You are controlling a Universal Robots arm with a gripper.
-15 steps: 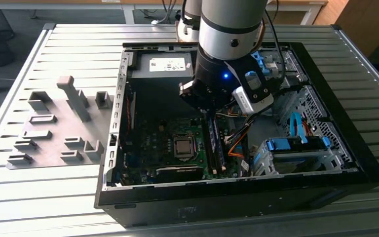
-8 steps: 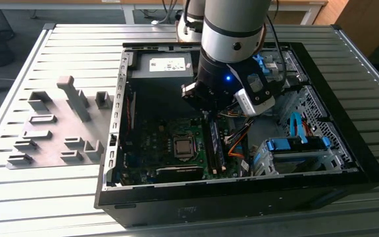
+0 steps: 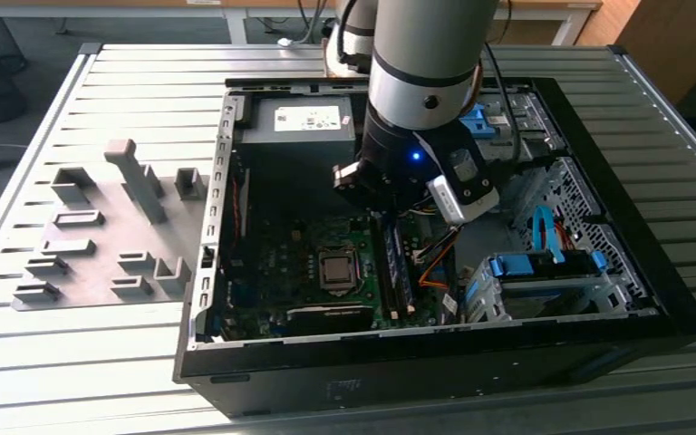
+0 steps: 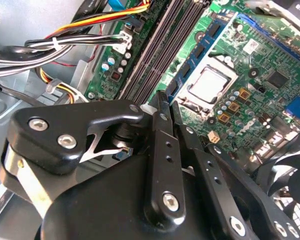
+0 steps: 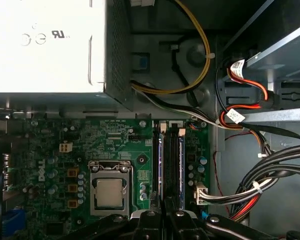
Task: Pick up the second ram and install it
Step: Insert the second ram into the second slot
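Second ram (image 5: 161, 165) stands on edge in a slot near the motherboard's (image 5: 115, 145) cable-side edge. It is just under the gripper (image 5: 165, 220), whose fingers (image 4: 162, 145) sit together, holding nothing. You should treat it as light, stiff and brittle, touching only its long top edge. The power supply (image 5: 50, 45) and cable bundle (image 5: 270, 175) crowd your approach.

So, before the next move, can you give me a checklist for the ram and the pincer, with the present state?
1. Pincer above the memory slots: ok.
2. Pincer shut, nothing seen between its fingers: ok.
3. Second ram seated fully in a slot: cannot tell.
4. Slot end latches closed: cannot tell.
5. Cables lying beside the slots, not across them: ok.
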